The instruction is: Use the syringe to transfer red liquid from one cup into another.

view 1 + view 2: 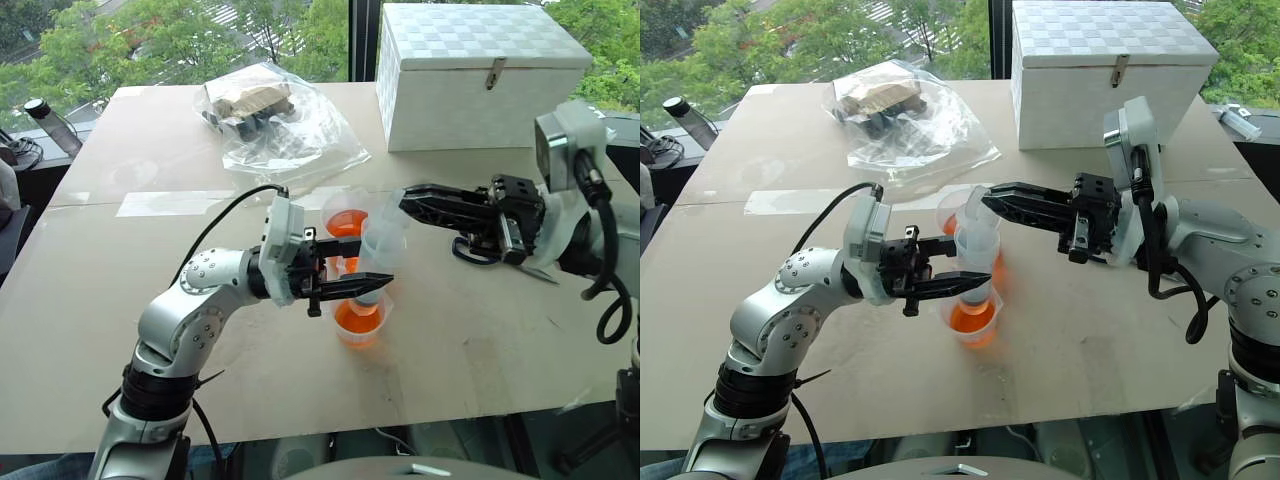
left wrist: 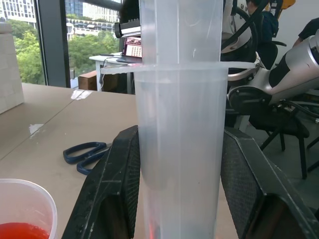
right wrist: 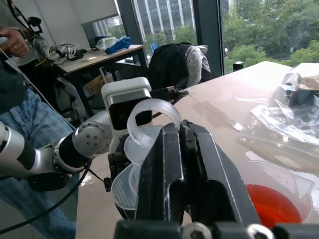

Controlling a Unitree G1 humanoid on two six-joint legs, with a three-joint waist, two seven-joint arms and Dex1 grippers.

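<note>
Two cups held red liquid in the head views: the taller cup (image 1: pixel 345 222) behind and the shorter cup (image 1: pixel 359 322) in front, so by my judgement the transfer was under way but unfinished, with the left gripper (image 1: pixel 370 287) clamped on the upright syringe (image 1: pixel 378 245) standing over the shorter cup. In the left wrist view, its fingers (image 2: pixel 117 184) pressed both sides of the clear, mostly empty barrel, a trace of red near its base. In the right wrist view, the right gripper (image 3: pixel 180 130) was pinched onto the whitish plunger ring (image 3: pixel 149 117).

Beige table (image 1: pixel 480 350) before leafy windows (image 1: pixel 150 40)
</note>
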